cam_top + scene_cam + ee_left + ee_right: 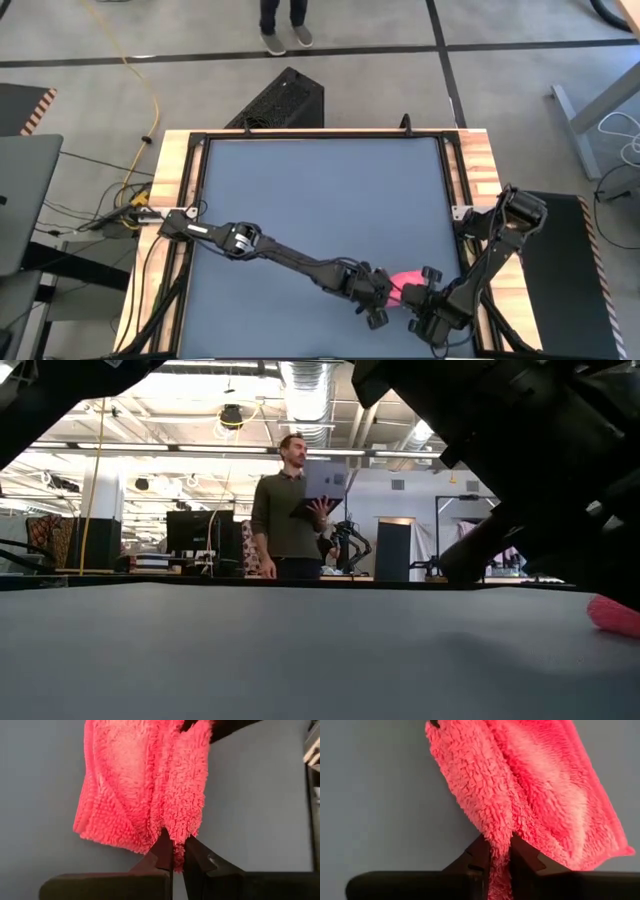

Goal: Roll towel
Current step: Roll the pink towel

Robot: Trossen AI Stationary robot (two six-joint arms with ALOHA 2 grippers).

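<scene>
The towel [407, 281] sits near the front right corner of the worktop [320, 200], bunched into a small pink lump between the two hands. From overhead it looks far from flat: gathered and folded on itself, with no tidy cylinder to be seen.

The left hand [177, 862] has reached across from the left side and is clamped on a thin fold at the towel's edge; in the left wrist view the two dark fingers [162, 851] pinch the fluffy cloth tight between them. The right hand [496, 851] comes in from the right edge of the worktop and is still closing on a ridge of cloth, a thicker one, its fingers [479, 851] still a little apart. So both hands take hold of the towel from opposite sides, close together.

In the low view only a pink end [612, 615] shows at the right, lying on the worktop under the arms.

My reading: the grasp is nearly made but the rolling proper is barely begun or only part done. What remains is turning the cloth over itself into a neat roll and letting go of it.

A person [290, 510] stands beyond the worktop holding a laptop.
</scene>
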